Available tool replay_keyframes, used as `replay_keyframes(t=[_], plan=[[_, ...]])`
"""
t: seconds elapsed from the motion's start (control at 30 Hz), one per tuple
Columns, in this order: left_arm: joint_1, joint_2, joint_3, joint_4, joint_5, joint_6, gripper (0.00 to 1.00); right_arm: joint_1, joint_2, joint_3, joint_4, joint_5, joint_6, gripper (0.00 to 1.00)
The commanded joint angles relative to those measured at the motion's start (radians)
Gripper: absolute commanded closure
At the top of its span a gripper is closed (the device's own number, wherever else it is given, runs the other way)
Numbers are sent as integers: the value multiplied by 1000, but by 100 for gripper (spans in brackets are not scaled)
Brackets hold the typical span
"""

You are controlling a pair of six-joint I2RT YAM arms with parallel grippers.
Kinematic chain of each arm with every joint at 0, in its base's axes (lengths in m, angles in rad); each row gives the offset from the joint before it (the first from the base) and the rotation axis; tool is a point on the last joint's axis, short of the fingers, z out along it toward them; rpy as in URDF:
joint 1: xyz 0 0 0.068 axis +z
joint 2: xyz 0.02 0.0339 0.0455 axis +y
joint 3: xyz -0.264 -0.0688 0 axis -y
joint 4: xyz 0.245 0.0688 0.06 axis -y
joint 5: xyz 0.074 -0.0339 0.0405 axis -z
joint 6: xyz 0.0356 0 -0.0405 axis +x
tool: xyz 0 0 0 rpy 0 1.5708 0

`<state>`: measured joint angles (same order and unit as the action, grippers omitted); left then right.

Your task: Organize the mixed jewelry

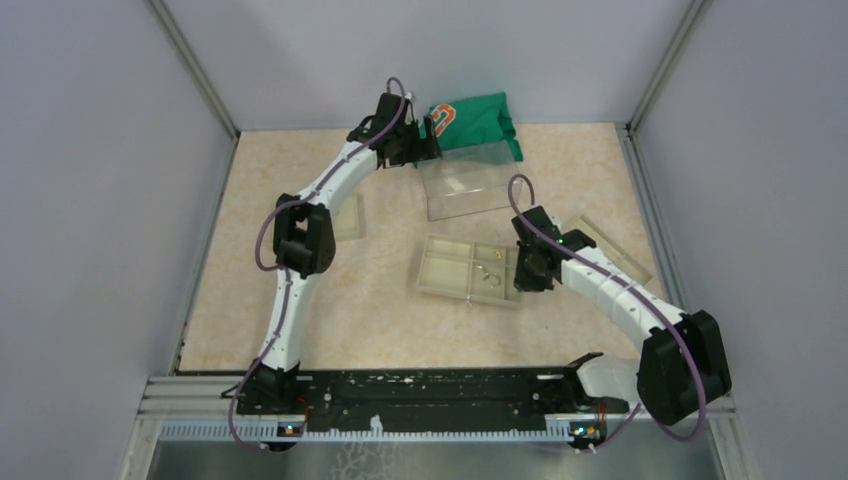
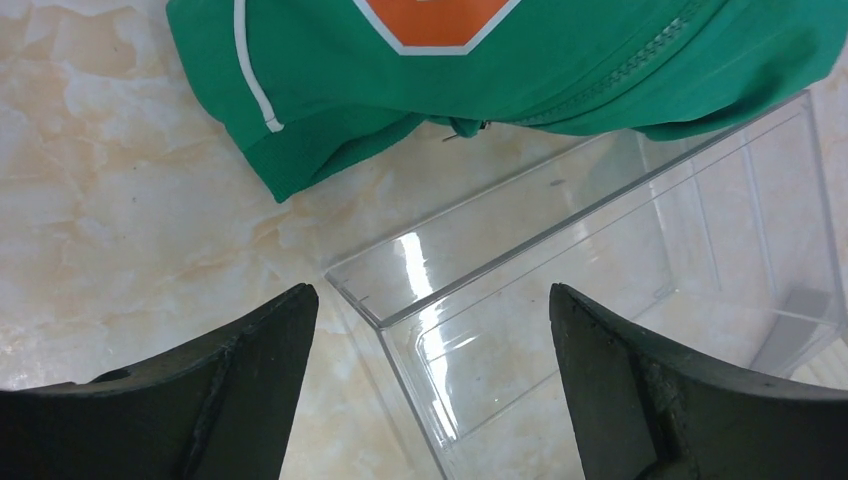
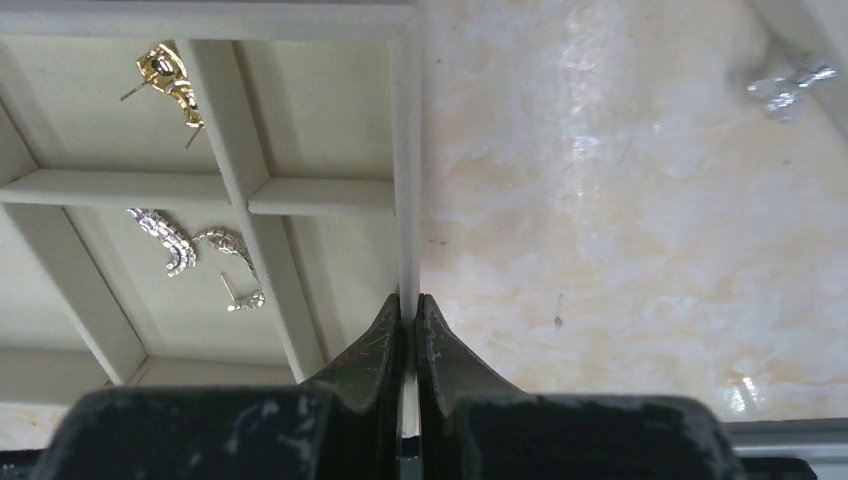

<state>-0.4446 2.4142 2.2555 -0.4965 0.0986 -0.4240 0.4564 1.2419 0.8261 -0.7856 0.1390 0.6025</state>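
Note:
A cream compartmented tray (image 1: 445,268) lies mid-table. In the right wrist view its wall (image 3: 405,150) is pinched between the jaws of my right gripper (image 3: 408,305), which is shut on it. A gold earring (image 3: 165,72) lies in one compartment and two silvery earrings (image 3: 195,250) in the one beside it. The silvery piece (image 3: 785,88) to the right is the knob of another cream tray. My left gripper (image 2: 432,300) is open and empty, at the corner of a clear plastic box (image 2: 600,280), close to the green cloth (image 2: 520,60).
The clear box (image 1: 468,185) and green cloth with orange logo (image 1: 475,122) lie at the back. A small cream tray (image 1: 345,215) lies at the left and another at the right. Grey walls enclose the table.

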Motion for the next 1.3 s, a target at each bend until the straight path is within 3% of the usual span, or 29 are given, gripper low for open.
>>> replay_keyframes(t=[0.0,0.3,0.57,0.83,1.0,1.27], plan=[[-2,14,-4,-32,5,47,9,-29,-56,76,-61,24,-32,100],[-2,-159,-359,-39,-50,106,10,-38,-59,112,-92,29,-36,100],[7,-267,-548,-105,-89,179,10,-38,-25,166,-125,77,-82,100],[14,-380,-545,-97,-26,163,8,-87,49,213,-70,130,-138,100],[29,-417,-526,-117,34,123,8,-154,100,248,-10,116,-191,100],[49,-467,-526,-135,58,107,7,-161,195,309,66,55,-224,100]])
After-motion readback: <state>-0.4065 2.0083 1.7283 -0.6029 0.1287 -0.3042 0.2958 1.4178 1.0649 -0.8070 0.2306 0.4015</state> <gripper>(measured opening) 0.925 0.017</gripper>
